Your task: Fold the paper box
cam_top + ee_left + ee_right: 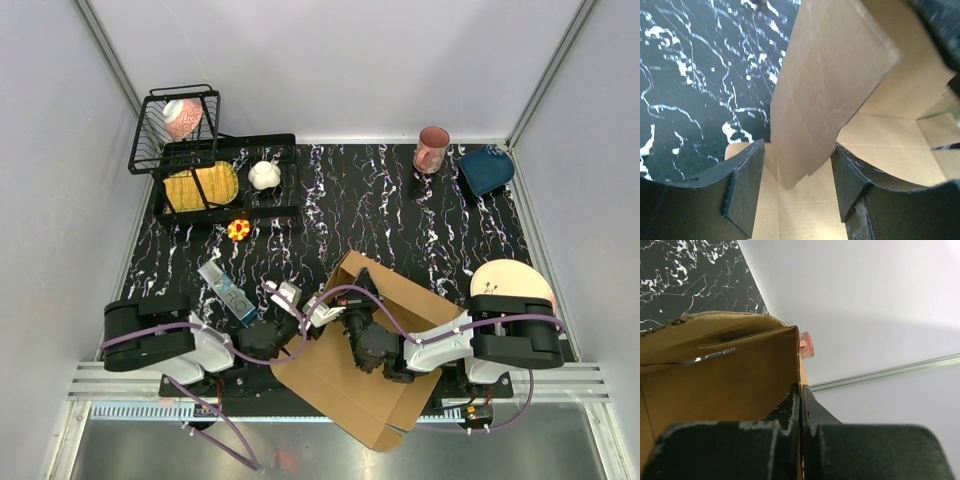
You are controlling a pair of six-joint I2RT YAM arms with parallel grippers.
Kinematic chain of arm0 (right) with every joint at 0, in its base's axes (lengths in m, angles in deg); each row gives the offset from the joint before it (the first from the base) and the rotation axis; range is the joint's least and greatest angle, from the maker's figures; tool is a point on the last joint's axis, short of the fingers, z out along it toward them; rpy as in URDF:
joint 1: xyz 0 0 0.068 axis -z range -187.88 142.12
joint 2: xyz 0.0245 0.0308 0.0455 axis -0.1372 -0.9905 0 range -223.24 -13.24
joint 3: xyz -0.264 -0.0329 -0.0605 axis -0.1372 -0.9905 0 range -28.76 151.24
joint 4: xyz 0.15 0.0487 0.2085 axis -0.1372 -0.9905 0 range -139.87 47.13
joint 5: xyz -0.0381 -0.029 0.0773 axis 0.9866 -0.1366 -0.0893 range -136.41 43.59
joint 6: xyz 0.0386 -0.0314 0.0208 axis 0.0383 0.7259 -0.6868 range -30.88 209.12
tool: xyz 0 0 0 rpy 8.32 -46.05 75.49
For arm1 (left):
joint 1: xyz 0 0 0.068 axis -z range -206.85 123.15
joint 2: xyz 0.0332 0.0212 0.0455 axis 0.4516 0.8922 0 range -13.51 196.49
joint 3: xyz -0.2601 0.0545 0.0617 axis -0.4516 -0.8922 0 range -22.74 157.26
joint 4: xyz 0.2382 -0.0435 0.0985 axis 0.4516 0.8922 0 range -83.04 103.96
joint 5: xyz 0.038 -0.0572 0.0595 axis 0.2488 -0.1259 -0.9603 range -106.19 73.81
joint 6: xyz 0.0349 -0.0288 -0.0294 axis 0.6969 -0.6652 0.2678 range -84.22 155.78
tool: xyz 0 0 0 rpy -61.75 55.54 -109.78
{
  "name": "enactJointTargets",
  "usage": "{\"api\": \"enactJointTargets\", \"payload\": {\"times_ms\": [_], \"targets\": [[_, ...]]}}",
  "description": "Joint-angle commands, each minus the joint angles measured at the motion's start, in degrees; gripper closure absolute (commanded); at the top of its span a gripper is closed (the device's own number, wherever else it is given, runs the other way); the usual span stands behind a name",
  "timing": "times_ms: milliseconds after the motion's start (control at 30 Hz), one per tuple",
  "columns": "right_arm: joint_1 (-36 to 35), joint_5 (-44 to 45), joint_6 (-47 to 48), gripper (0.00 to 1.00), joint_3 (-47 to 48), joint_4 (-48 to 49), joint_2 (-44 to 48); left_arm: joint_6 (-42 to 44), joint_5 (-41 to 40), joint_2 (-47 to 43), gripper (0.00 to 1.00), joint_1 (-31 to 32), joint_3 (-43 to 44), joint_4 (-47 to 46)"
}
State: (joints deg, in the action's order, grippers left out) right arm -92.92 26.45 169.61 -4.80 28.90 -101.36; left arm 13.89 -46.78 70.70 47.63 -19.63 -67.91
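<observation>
The paper box (335, 385) lies half folded at the near edge of the black, white-veined bench (400, 210), between the two arms. One broad flap is flat and juts over the bench's near edge, while the far walls stand up. The left pincer (303, 303) sits at the box's left side. In its wrist view the left pincer (796, 150) has its fingers (745, 185) well apart, and a tall cardboard flap of the box (830, 75) stands between them; neither pad presses on it, so it holds nothing. The right pincer (358, 335) reaches into the box from the right. In its own view the right pincer (800, 390) is closed tight, with the thin edge of an upright wall of the box (730, 385) pinched between its dark fingers (787, 407). Just left of the box lies a small blue and silver packet (228, 290). Beyond the box to the left, a small yellow and red flower-shaped thing sits in front of a black wire rack (175, 130). Beyond the box to the right stands a pink mug (432, 150), and a pale round plate (510, 278) lies just right of the box.
</observation>
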Motion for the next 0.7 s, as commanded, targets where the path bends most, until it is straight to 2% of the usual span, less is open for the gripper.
{"api": "enactJointTargets", "payload": {"times_ms": [0, 100, 200, 233, 300, 433, 533, 667], "targets": [[-1.0, 1.1, -3.8, 0.99, -0.9, 1.4, 1.0, 2.8, -3.1, -6.1, 0.41, 0.1, -4.5, -19.4], [-1.0, 1.0, -3.8, 0.99, -0.7, 1.4, 0.8, 3.9, -3.3, -12.5, 0.41, 0.1, -6.8, -17.0], [-1.0, 1.0, -3.7, 0.99, -0.8, 1.5, 1.0, 4.1, -5.5, -20.9, 0.41, 0.1, -7.3, -8.0], [-1.1, 1.0, -3.7, 0.99, -0.7, 1.4, 1.1, 5.1, -6.5, -25.3, 0.4, 0.1, -7.1, -1.8], [-1.0, 1.0, -3.8, 0.99, -0.7, 1.5, 1.3, 6.2, -7.8, -28.7, 0.4, 0.1, -6.4, 3.0], [-1.1, 0.6, -3.9, 0.99, -0.6, 1.6, 0.6, 9.8, -9.6, -35.1, 0.38, -0.3, -7.9, 4.5], [-1.1, 0.5, -3.7, 1.0, -0.5, 2.2, -0.2, 9.3, -10.0, -39.5, 0.37, -0.3, -7.7, 11.4], [-1.0, 0.5, -3.7, 1.0, -0.6, 2.3, 0.0, 7.8, -12.6, -42.9, 0.37, -0.4, -9.0, 14.1]]}}
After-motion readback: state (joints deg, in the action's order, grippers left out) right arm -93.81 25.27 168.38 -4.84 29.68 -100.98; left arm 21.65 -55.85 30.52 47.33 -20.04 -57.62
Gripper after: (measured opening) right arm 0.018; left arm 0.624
